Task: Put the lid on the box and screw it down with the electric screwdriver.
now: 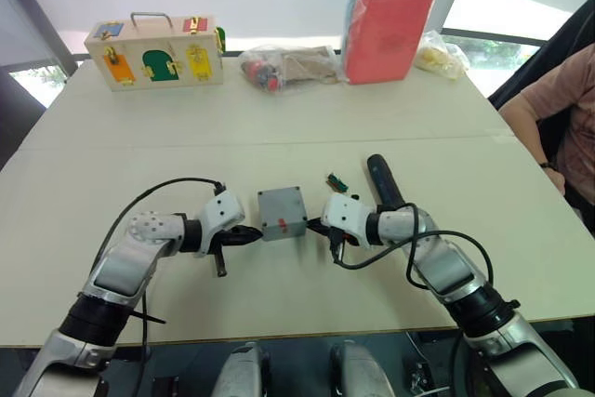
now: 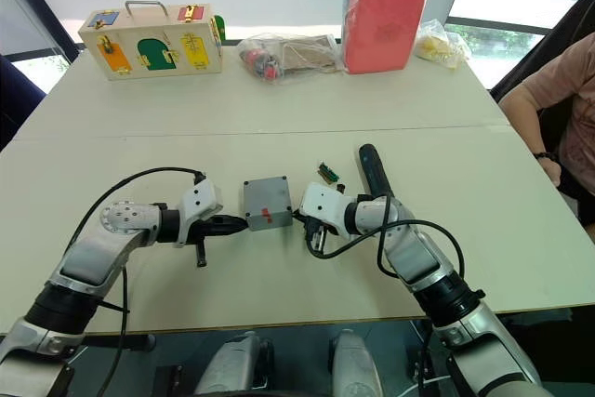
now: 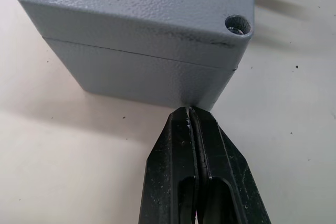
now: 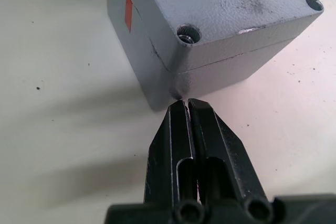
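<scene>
Lid (image 3: 142, 9) seated on box (image 1: 282, 214), textured grey plastic, wires hidden. Left claw (image 3: 190, 113) and right claw (image 4: 186, 103) fingers together, tips at box corners. Electric screwdriver (image 1: 384, 181) partly hidden by right arm.

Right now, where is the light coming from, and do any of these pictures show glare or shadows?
Head views: bright windows behind the table wash out the background. Left wrist view: the box casts a soft shadow toward the shut left gripper. Right wrist view: a similar soft shadow lies beside the right gripper.

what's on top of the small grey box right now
The lid sits closed on the box, seam visible all round. A screw head shows in one corner hole; the box's inside is covered.
</scene>
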